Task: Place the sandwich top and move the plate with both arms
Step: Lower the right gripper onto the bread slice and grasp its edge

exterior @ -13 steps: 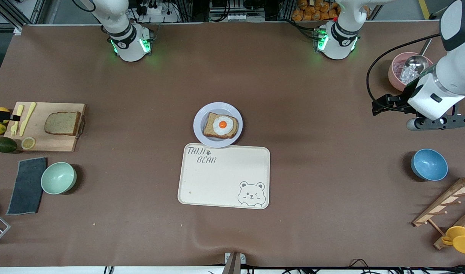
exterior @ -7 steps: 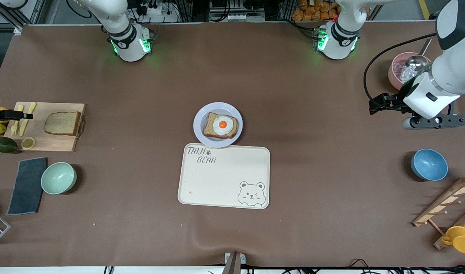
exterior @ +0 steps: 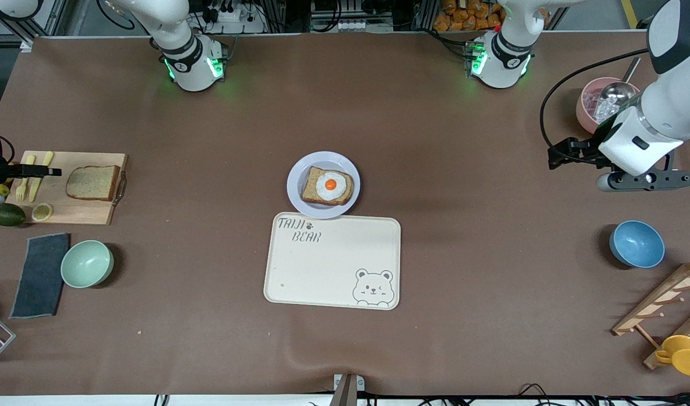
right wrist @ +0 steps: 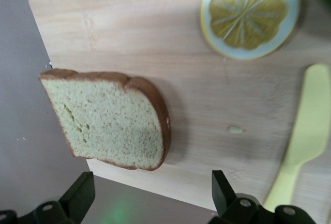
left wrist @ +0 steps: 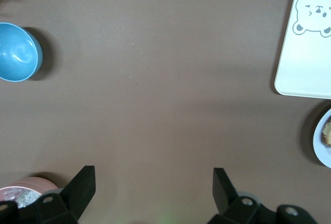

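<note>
Front view: the sandwich top (exterior: 93, 182), a plain brown slice, lies flat on a wooden board (exterior: 68, 211) at the right arm's end of the surface, well apart from the plate (exterior: 297, 176) at mid-surface. The plate carries a toast slice with a fried egg (exterior: 328, 186) and sits just beside a bear-printed tray (exterior: 333, 265), on the tray's edge toward the robots' bases.

Right wrist view: the slice (right wrist: 111, 120) lies near one corner of the board (right wrist: 217, 100), with a lemon half (right wrist: 251, 14) and a yellow knife (right wrist: 300, 131) farther along the same board. The right tool (right wrist: 150, 203) hangs over the slice's edge, its two fingers spread wide apart and empty; nothing is gripped.

Left wrist view: the left tool (left wrist: 152, 195) is likewise spread apart and empty, over bare surface between a pink bowl (left wrist: 23, 190) and the plate's rim (left wrist: 318, 141). The left arm waits.

Step in hand, as judged: the approach to the bread, the first stage; the slice is not yet lifted and the plate is untouched. The next move calls for lowering the right tool so that its fingers straddle the slice, most likely across the crust edges, then closing lightly enough not to crush soft bread.
</note>
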Controlling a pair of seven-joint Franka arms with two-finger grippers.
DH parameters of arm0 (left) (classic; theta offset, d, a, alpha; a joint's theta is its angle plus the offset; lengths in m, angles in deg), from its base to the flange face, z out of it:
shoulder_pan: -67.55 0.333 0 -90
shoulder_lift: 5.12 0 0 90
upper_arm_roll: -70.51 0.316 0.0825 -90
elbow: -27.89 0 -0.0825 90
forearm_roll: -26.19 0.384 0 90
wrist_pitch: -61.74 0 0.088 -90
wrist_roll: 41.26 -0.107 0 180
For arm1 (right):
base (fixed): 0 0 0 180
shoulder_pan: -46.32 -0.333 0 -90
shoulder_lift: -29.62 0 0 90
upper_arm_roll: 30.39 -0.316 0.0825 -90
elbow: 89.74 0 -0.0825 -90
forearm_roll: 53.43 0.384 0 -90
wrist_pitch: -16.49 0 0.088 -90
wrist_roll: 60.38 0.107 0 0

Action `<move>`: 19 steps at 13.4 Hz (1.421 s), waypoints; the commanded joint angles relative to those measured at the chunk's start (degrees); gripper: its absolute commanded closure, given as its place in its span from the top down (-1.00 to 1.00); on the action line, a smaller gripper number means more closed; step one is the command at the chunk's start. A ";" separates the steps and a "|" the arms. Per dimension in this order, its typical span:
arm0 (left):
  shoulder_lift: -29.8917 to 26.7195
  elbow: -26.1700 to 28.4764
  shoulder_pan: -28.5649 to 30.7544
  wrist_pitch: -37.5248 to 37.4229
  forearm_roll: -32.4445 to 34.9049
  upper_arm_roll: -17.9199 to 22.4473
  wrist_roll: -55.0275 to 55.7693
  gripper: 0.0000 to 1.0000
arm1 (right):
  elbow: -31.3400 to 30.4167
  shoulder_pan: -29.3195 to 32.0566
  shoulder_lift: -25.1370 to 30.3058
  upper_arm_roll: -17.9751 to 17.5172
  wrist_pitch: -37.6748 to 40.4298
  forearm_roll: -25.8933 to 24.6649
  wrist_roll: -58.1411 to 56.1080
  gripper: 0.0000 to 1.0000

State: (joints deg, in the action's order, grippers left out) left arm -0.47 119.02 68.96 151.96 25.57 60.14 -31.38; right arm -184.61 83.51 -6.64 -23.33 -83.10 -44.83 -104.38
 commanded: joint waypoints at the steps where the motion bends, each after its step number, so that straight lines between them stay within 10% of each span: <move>1: 0.36 -1.22 0.18 -0.49 0.35 -0.17 -0.91 1.00 | -2.25 2.35 -0.21 -1.09 -0.52 0.90 -0.64 1.00; 19: 0.44 -0.95 0.53 -0.32 -2.01 0.35 -0.91 1.00 | -1.90 4.73 -3.82 -1.09 -3.77 11.27 -8.73 1.00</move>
State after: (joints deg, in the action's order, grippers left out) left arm -0.43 118.99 69.15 151.97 25.07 60.33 -31.39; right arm -186.88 86.89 -9.82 -23.43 -86.72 -34.39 -111.93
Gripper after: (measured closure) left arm 0.000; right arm 0.000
